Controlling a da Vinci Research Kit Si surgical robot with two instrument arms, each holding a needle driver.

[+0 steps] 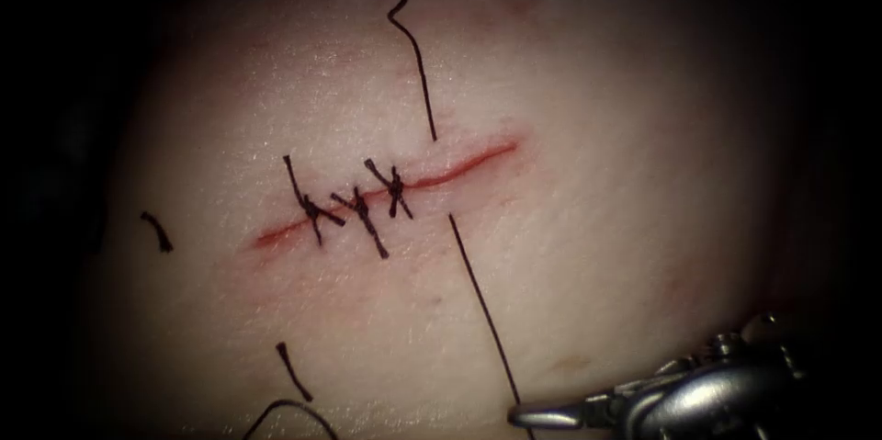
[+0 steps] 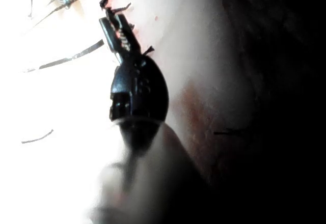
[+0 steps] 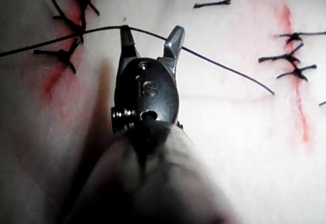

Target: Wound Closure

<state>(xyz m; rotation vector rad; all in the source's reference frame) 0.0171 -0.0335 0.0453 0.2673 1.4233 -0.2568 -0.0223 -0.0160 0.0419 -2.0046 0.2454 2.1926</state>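
— So where does the thread (image 1: 478, 288) run?
— Steeply, from beside the cut (image 1: 464, 167) down to the right tool (image 3: 151, 36), continuing above the cut.
— Held?
— No; that tool's jaws gape, thread crossing between. Left tool (image 2: 116, 26) slightly parted, empty. Three knots (image 1: 354, 201) cross the cut's left part.

The right stretch of the cut (image 1: 469, 164) lies open and bare, with free tissue (image 1: 625, 220) beyond it. Three knotted stitches (image 1: 354, 201) with stiff tails crowd the cut's left half. A long thread (image 1: 478, 284) crosses the cut just right of them and runs down to the right end effector (image 1: 524, 417), whose jaws stand parted around it. Cut thread ends (image 1: 294, 371) lie loose lower left.
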